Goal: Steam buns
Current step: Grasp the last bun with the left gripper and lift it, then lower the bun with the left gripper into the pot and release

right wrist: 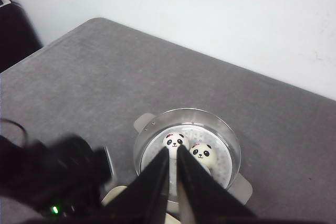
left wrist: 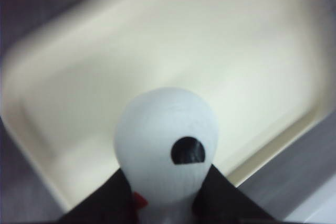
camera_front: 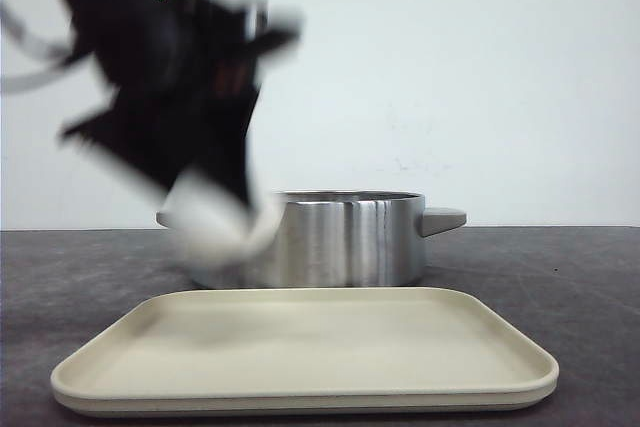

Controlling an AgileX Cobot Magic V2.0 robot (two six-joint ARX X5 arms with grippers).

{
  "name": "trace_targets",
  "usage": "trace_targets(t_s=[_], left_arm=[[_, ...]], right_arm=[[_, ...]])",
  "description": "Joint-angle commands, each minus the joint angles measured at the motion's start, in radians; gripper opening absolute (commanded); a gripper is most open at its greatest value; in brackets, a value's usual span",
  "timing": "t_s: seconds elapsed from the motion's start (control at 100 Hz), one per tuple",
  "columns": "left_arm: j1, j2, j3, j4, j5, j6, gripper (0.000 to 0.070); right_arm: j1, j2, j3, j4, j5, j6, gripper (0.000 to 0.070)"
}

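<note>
A white bun [left wrist: 165, 145] with a black panda eye sits between the black fingers of my left gripper [left wrist: 167, 172], which is shut on it above the cream tray [left wrist: 157, 51]. In the front view that bun [camera_front: 212, 215] is a white blur at the left of the steel pot [camera_front: 350, 239], over the tray's [camera_front: 300, 352] back left part. Two more panda buns [right wrist: 175, 141] [right wrist: 203, 153] lie inside the pot [right wrist: 231, 148]. High above the pot hangs my right gripper [right wrist: 173, 150], shut with nothing in it.
The pot has a flat handle [camera_front: 442, 218] sticking out to the right. A dark grey tabletop [camera_front: 580, 287] surrounds pot and tray, with a white wall behind. In the right wrist view my left arm [right wrist: 47, 177] is a dark blur beside the pot.
</note>
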Motion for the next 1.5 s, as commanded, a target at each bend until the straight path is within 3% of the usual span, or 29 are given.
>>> trace_targets(t_s=[0.0, 0.2, 0.44, 0.77, 0.84, 0.96, 1.02, 1.08, 1.39, 1.45, 1.49], left_arm=[[-0.002, -0.013, 0.048, 0.055, -0.024, 0.021, 0.0], [0.049, 0.013, 0.16, 0.16, -0.031, 0.069, 0.0], [0.117, 0.2, 0.265, 0.218, -0.031, 0.117, 0.0], [0.173, 0.423, 0.367, 0.203, -0.035, 0.112, 0.0003], [0.181, 0.439, 0.367, 0.185, -0.038, 0.112, 0.0098], [0.188, 0.446, 0.367, 0.168, -0.097, 0.114, 0.0421], [0.188, 0.445, 0.367, 0.174, -0.111, 0.114, 0.0528], [0.19, 0.445, 0.369, 0.174, -0.109, 0.114, 0.0557], [0.192, 0.441, 0.386, 0.07, -0.109, 0.109, 0.0554], [0.192, 0.432, 0.4, 0.043, -0.109, 0.091, 0.0537], [0.192, 0.415, 0.402, 0.04, -0.109, 0.07, 0.0477]], right_arm=[[0.011, 0.007, 0.018, 0.013, 0.001, 0.01, 0.0017], [0.011, 0.007, 0.018, 0.008, 0.0, 0.01, 0.0017], [0.011, 0.007, 0.018, 0.003, 0.0, 0.01, 0.0017], [0.011, 0.007, 0.018, -0.005, 0.0, 0.01, 0.0017], [0.011, 0.007, 0.018, -0.015, 0.001, 0.01, 0.0017], [0.011, 0.007, 0.018, -0.032, 0.001, 0.01, 0.0017], [0.011, 0.007, 0.018, -0.035, 0.001, 0.01, 0.0017], [0.011, 0.007, 0.018, -0.035, 0.001, 0.008, 0.0017], [0.011, 0.008, 0.017, -0.035, 0.002, -0.009, 0.0017], [0.011, 0.009, 0.011, -0.034, 0.004, -0.022, 0.0017], [0.011, 0.009, 0.002, -0.034, 0.009, -0.024, 0.0017]])
